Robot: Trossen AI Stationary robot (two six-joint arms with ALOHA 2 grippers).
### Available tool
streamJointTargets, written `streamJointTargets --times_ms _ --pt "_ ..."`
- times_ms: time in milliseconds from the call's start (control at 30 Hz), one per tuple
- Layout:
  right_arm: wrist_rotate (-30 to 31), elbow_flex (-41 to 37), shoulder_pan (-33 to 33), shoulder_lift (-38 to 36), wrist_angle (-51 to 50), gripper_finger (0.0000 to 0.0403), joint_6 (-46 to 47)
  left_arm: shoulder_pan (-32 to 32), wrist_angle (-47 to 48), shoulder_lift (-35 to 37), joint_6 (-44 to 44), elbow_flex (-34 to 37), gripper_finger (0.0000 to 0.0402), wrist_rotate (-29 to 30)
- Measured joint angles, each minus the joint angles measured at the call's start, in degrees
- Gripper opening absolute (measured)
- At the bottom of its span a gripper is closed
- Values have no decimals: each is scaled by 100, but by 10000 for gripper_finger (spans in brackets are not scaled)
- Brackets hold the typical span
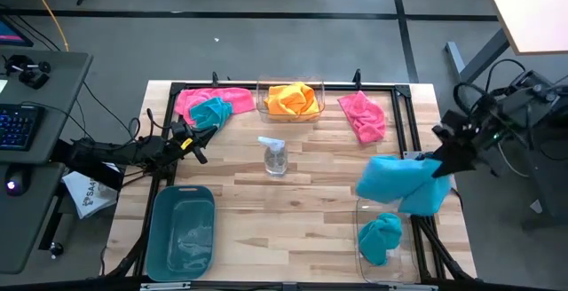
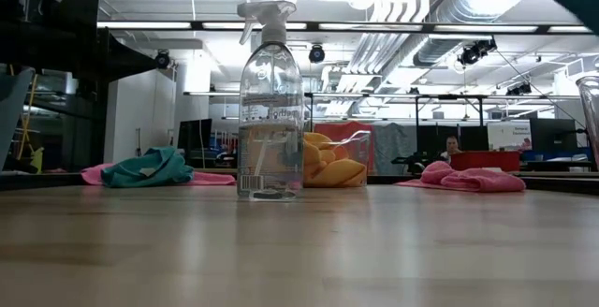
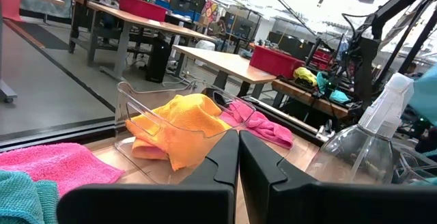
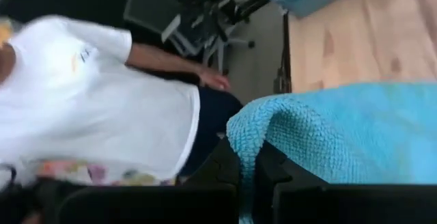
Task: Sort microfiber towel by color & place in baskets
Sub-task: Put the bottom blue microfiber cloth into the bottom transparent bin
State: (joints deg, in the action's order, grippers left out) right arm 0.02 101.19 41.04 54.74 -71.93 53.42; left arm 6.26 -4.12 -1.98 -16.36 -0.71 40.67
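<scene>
three baskets on the desk (image 1: 302, 211): a clear one (image 1: 290, 101) at the far edge holding an orange towel (image 1: 293, 98), a teal one (image 1: 181, 231) that looks empty, a clear one (image 1: 383, 238) holding a teal towel (image 1: 380, 236). right hand (image 1: 437, 169) pinches a blue towel (image 1: 401, 184) above that last basket; left hand (image 1: 201, 145) is closed on nothing by the pink and teal towels (image 1: 211, 105), another pink towel (image 1: 364, 116) lies apart. spray bottle (image 1: 274, 155) label unreadable.

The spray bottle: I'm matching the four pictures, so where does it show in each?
High view: spray bottle at table centre, below the orange towel's basket.
Low view: left of centre, large, basket behind it.
Left wrist view: right edge.
Right wrist view: not in it.
Shared landmark: that basket.
</scene>
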Motion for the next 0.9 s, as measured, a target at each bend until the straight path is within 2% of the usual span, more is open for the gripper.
streamJointTargets --times_ms 200,367,500,633,767,833,900 --pt "-989 -10 10 543 -190 0 -308 -2 2 0 2 -2 0 1" --pt "-1164 -15 324 758 -1112 0 564 0 2 0 2 -2 0 0" --pt "-746 -17 648 905 -1858 0 1519 -1 2 0 0 -1 0 0" --pt "109 -217 853 981 -1593 0 1785 -2 0 0 2 0 0 2" --pt "600 -490 863 1177 -1547 0 1906 -2 2 0 2 -1 0 1" --pt "583 -718 863 1277 -1476 0 2007 -1 0 0 2 -2 0 2" --pt "261 -988 861 1352 -1382 0 2115 0 1 0 2 -2 0 2"
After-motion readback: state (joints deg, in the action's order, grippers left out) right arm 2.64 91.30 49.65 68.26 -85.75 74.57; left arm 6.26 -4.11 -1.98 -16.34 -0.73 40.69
